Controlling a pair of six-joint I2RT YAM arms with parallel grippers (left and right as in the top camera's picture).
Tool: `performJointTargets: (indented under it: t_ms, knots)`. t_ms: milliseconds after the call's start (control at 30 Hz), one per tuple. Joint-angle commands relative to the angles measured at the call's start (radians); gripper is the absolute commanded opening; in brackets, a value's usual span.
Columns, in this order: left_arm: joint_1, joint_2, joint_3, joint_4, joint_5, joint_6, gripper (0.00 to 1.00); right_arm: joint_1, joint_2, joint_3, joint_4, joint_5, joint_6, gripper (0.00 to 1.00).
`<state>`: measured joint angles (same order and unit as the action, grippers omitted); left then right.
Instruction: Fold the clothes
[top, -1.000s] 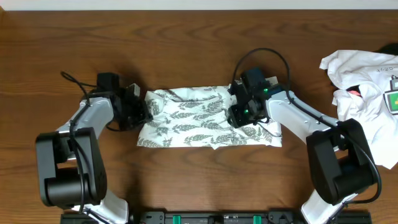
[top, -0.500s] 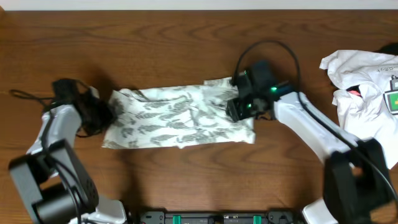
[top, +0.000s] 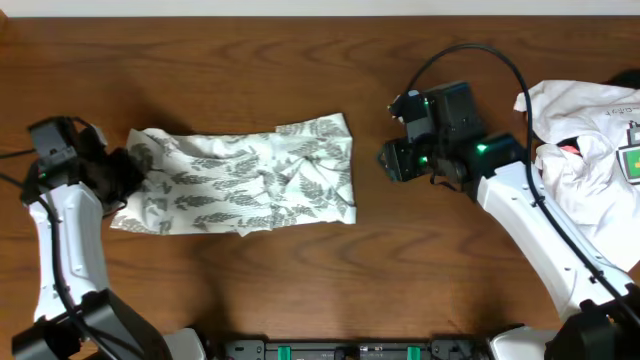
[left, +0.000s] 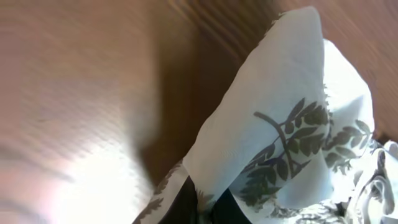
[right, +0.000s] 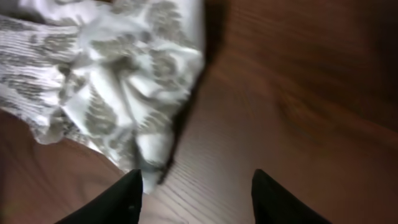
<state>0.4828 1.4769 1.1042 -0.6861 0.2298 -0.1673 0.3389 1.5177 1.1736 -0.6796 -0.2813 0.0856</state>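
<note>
The clothes (top: 245, 180), a white garment printed with grey-green fern leaves, lie spread as a flat strip on the left half of the wooden table. My left gripper (top: 118, 172) is shut on the garment's left end; in the left wrist view a pinched fold of the fabric (left: 286, 137) rises from between the dark fingers (left: 186, 208). My right gripper (top: 385, 160) stands open to the right of the garment, apart from it. In the right wrist view its two dark fingertips (right: 121, 199) frame bare table, with the garment's right edge (right: 143, 81) just ahead on the left.
A plain white garment (top: 585, 135) with a small green-and-yellow tag (top: 633, 162) is heaped at the table's right edge, behind my right arm. Black cables loop over both arms. Bare wooden table (top: 300, 70) lies behind and in front of the fern garment.
My left gripper has dragged the fern garment well to the left across the table. My right gripper has let go of its right end and drawn back to the right.
</note>
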Motion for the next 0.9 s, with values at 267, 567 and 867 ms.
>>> performJointTargets:
  t_ms: [267, 567, 867]
  knots:
    - [0.002, -0.035, 0.292, -0.146, -0.137, -0.038, 0.06, -0.044, -0.007, 0.008, -0.055, -0.005, -0.013, 0.52]
    - [-0.163, -0.035, 0.308, -0.111, -0.138, -0.038, 0.06, -0.044, -0.007, 0.007, -0.062, -0.015, -0.013, 0.52]
    - [-0.471, -0.01, 0.308, -0.074, -0.209, -0.056, 0.06, -0.043, -0.007, 0.007, -0.071, -0.016, -0.013, 0.52]
